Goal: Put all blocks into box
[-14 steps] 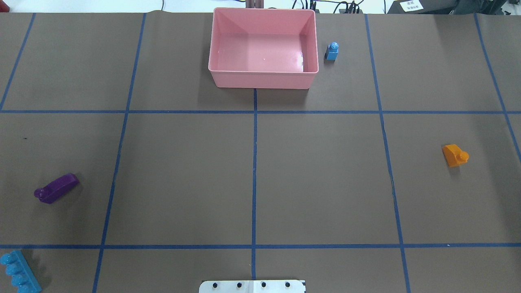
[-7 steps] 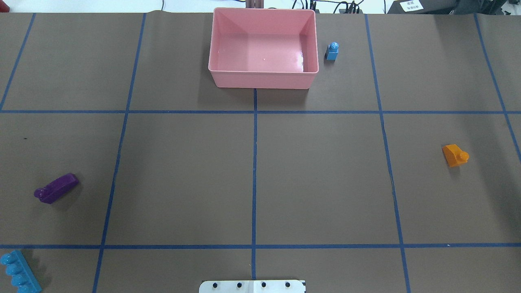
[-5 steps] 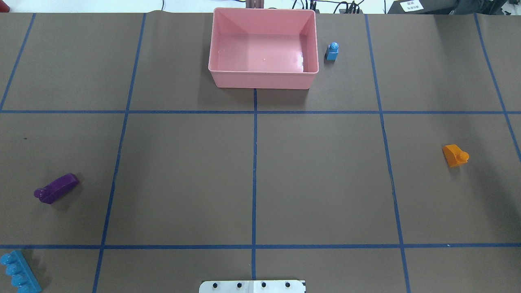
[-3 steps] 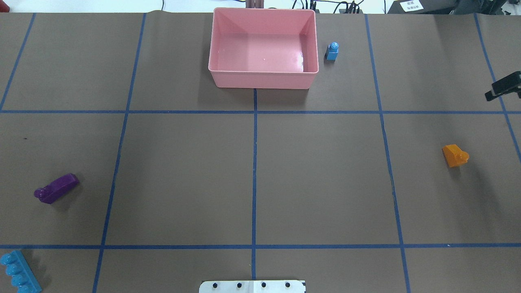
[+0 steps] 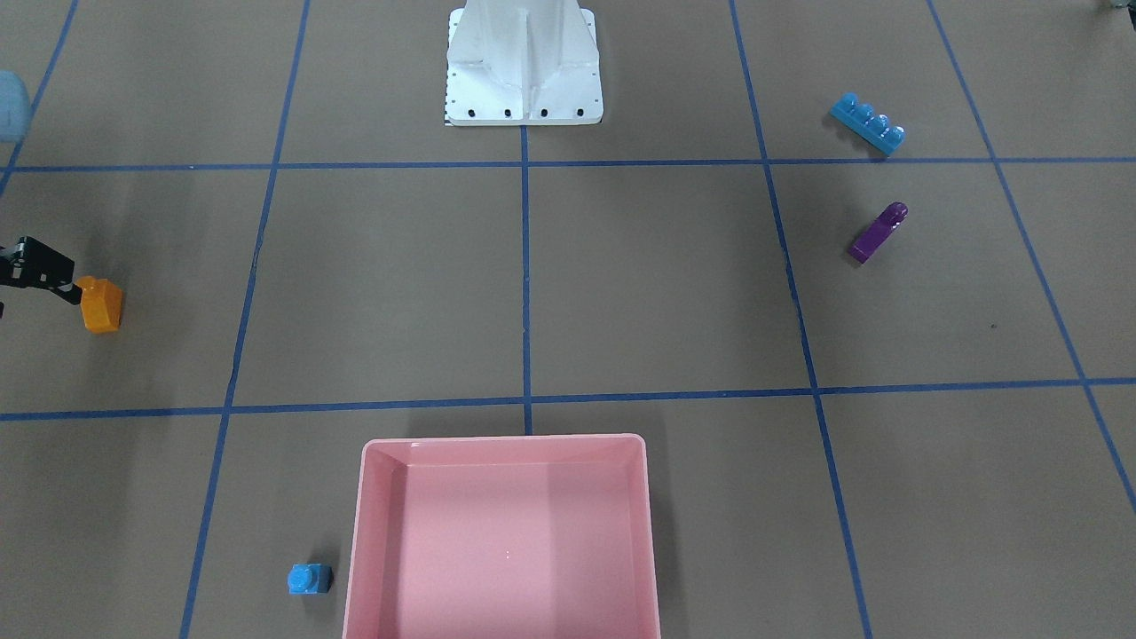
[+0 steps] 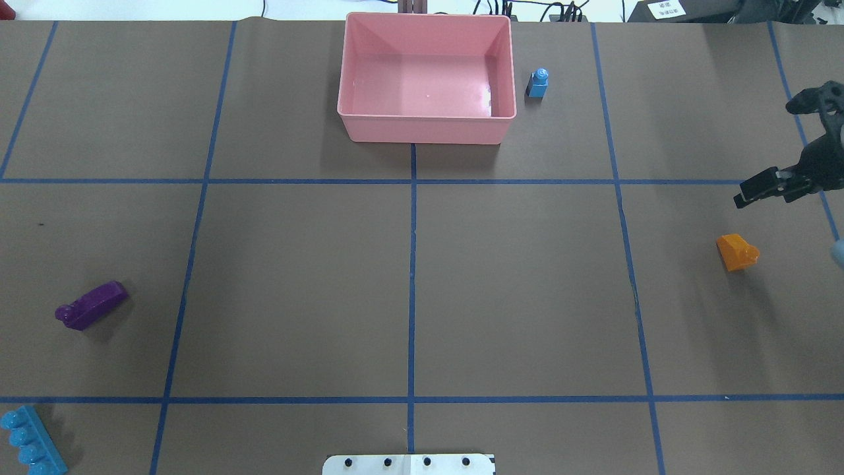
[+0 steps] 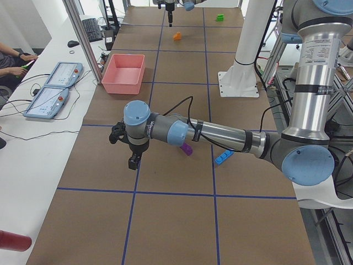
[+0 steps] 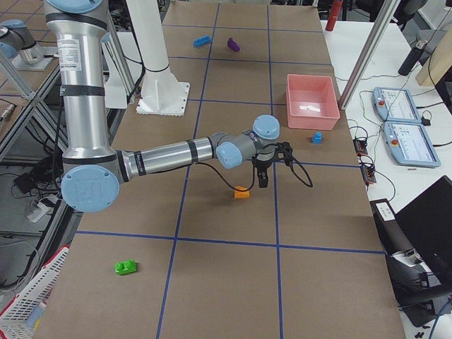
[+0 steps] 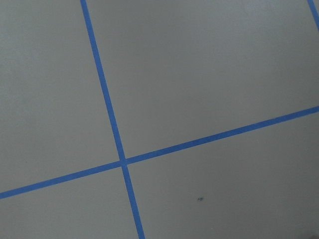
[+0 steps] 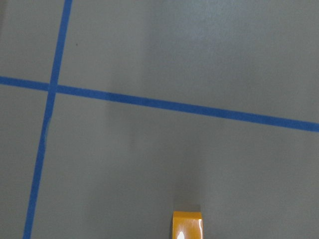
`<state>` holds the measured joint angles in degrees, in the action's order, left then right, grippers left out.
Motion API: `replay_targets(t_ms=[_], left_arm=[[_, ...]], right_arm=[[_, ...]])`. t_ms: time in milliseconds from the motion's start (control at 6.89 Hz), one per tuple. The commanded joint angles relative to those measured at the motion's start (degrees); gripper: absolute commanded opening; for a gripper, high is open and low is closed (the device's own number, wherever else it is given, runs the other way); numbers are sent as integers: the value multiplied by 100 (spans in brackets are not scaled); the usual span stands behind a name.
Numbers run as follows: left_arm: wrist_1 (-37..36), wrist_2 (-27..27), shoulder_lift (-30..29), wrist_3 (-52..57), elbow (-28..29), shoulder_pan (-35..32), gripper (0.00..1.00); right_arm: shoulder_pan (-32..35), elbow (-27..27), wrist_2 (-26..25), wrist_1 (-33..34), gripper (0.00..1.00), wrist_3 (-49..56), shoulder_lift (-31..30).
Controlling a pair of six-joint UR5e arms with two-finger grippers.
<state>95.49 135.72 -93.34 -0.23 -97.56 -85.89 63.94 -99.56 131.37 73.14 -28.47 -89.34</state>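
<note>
The pink box [image 6: 425, 130] stands at the table's far middle with nothing inside. A small blue block [image 6: 538, 84] stands just right of it. An orange block [image 6: 736, 252] lies at the right. My right gripper [image 6: 767, 152] hovers open just beyond it, fingers spread wide, nothing between them. In the right wrist view the orange block [image 10: 187, 225] shows at the bottom edge. A purple block [image 6: 91, 305] and a long blue block [image 6: 30, 441] lie at the left. A green block [image 8: 126, 267] lies far right. My left gripper [image 7: 129, 149] hangs over bare table beside the purple block [image 7: 187, 148]; I cannot tell its state.
The white robot base [image 5: 524, 67] stands at the table's near middle edge. Two tablet pendants [image 7: 55, 83] lie on the side bench beyond the box, with a person's arms [image 7: 11, 58] next to them. A red can [image 7: 14, 241] lies by the table's left end.
My right gripper has come into the overhead view from the right edge and moved down toward the orange block. No block has moved.
</note>
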Motion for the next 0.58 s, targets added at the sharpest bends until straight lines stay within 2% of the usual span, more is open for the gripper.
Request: replay_targets(t_ms=[0,435], left_arm=[[5,-1,-8,-48,-17,2,100],[163,7,9,-83,-26,2,100]], right_arm=[[-564,59,-469,-19,100,-18,-197],[-760,419,-490,-36,100,43,-163]])
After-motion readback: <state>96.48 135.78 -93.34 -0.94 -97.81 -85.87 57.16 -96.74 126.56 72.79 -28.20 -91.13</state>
